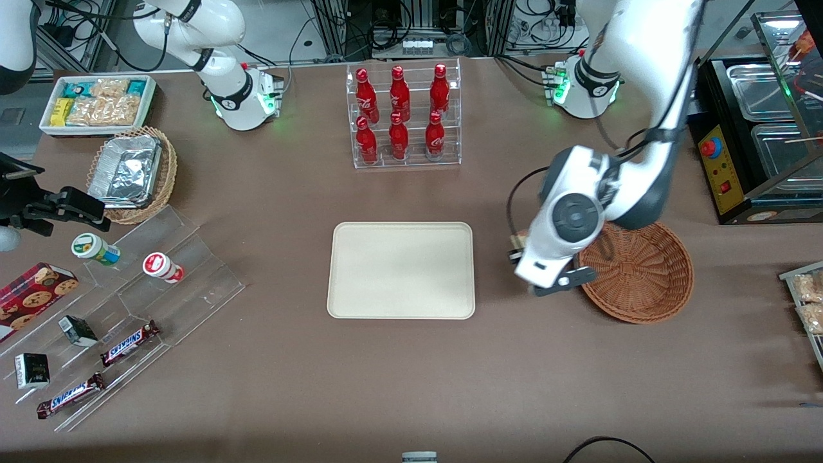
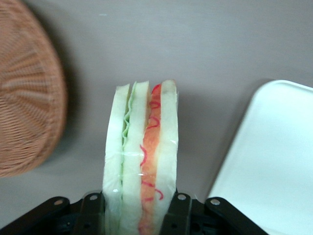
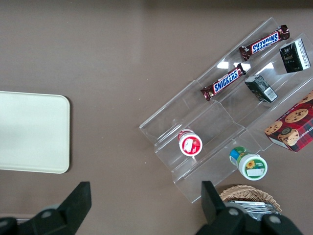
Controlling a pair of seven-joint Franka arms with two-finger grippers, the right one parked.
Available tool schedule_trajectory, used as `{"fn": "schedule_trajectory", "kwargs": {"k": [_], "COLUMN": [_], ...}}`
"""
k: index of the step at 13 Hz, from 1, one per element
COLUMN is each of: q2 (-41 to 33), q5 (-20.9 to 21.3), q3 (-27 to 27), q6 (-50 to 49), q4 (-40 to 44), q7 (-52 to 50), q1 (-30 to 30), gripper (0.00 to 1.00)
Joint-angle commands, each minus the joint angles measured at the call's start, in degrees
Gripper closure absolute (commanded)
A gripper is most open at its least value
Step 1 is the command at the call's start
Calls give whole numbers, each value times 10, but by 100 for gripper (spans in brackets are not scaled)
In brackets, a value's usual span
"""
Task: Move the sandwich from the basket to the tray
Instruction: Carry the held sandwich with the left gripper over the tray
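Note:
My gripper is shut on the sandwich, a wedge of pale bread with green and red filling along its edge, clamped upright between the black fingers. It hangs over bare brown table between the reddish-brown woven basket and the cream tray. In the front view the gripper sits beside the basket, in the gap toward the tray, and the wrist hides most of the sandwich. Nothing shows inside the basket or on the tray.
A clear rack of red bottles stands farther from the front camera than the tray. Toward the parked arm's end lie a stepped acrylic shelf of snacks, a tan wicker basket of foil containers and a white snack bin. A black appliance stands at the working arm's end.

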Motion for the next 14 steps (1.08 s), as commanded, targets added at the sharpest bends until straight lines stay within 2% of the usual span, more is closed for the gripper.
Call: {"fn": "schedule_trajectory", "kwargs": {"k": [1,6,8,14], "q2": [83,122,134,186], "q5": [-22,-16,-18,-18], "q3": [-18,-21,-21,-21], "q6": [35,42,44,79], "q4": [86,98,102,146], "q7": [4,28,59,52], "q1": [-28,-97,-103,-108], "gripper": [62,62,62,60]}}
